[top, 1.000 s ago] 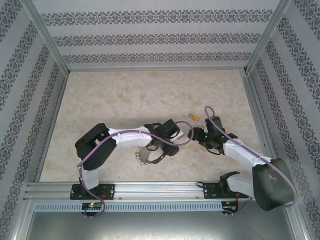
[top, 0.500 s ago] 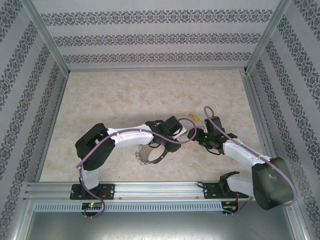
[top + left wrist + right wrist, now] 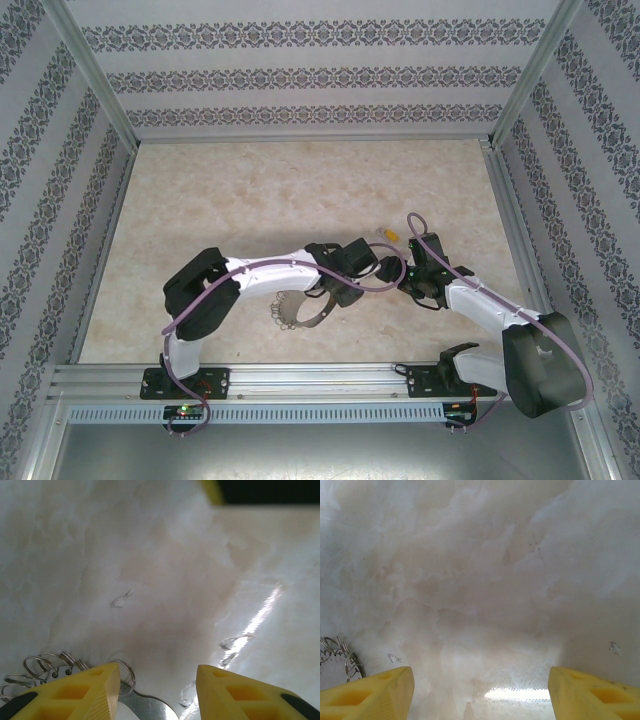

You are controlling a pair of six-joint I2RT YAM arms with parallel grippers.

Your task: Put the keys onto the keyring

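**Ring under your left hand, key lying loose: threading not begun.**

The desk (image 3: 250,200) carries everything, and both arms reach in to its middle, so the two hands can work face to face. Your left hand (image 3: 156,672) hangs low over the keyring (image 3: 146,706). Its fingers are partly apart and straddle a stretch of the rim, with one finger just above the small loops (image 3: 50,662). I judge this a set-up to pinch and steady the ring, but no grip shows. Your right hand (image 3: 480,675) stands wide apart near the ring, with only bare desk between its fingers, free to take the key. The key (image 3: 392,235) lies flat on the desk just beyond the right wrist, apart from the ring and both hands.
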